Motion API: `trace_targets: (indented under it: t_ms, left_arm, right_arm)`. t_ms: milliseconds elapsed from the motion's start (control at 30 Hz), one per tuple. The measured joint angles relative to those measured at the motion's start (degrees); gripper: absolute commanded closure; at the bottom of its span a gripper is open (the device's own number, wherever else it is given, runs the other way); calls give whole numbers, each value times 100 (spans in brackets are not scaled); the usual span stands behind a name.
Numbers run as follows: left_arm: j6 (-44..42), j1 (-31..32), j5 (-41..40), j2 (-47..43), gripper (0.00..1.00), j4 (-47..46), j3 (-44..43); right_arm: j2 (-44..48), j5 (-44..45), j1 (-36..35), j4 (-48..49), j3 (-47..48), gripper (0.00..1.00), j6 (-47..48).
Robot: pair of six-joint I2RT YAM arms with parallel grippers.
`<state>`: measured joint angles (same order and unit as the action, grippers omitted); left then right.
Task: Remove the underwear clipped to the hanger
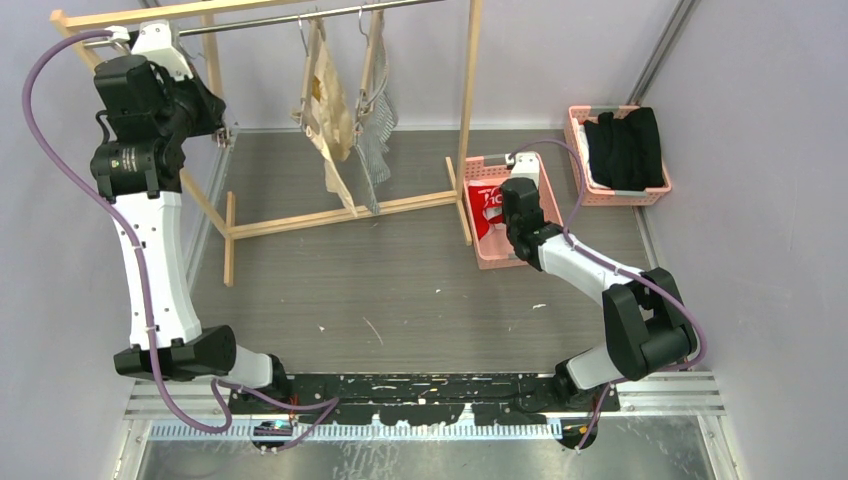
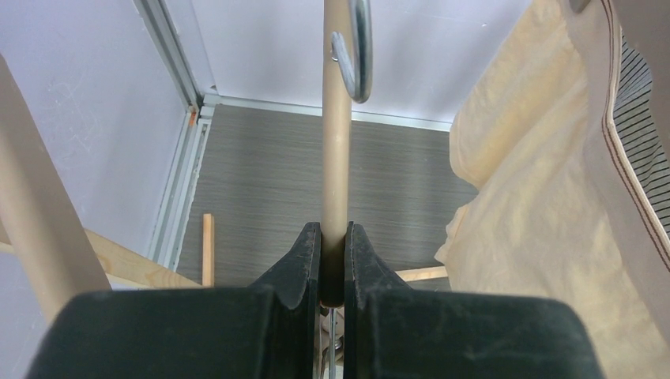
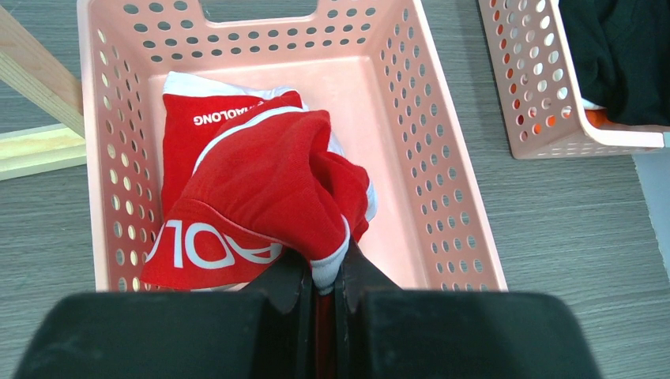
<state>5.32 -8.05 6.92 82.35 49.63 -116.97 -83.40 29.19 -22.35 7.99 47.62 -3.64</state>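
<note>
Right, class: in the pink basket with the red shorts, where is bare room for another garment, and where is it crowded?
Free: the basket floor between the red shorts and the right wall, and the strip below the far handle. Crowded: the left and near side, where the shorts pile up in the right pincer.

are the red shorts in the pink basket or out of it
In. The red shorts lie bunched inside the pink basket, the right gripper shut on one fold.
</note>
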Motion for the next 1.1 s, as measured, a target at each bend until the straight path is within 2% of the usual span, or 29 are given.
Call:
trace_targets:
  t_ms: [167,367,667,700,867,933,1000,1100]
  left_arm:
    - [-28,-22,0,-70,67,-122,155]
    - [-24,-31,0,-382,63,-133,649]
    - [-20,-31,9,-796,59,-175,702]
    - [-20,-33,11,-868,58,-173,710]
    - [-20,-33,22,-1344,53,-179,728]
    - [-22,-31,24,-1543,53,-179,728]
    - [-22,-31,28,-1718,52,-181,728]
    - [-20,-31,68,-1884,53,-184,728]
  right_arm:
    - [2,-17,0,-20,-72,99,-42]
    - [2,-35,0,-33,-96,99,-90]
    - [-13,31,0,-35,-96,98,-107]
    - [-24,46,0,-35,-96,93,-107]
    - [-168,74,0,-129,-94,55,-133]
    - [-184,66,0,-214,-92,48,-136]
    - [-184,59,0,-249,-90,37,-127]
    - [-181,59,0,-267,-90,34,-138]
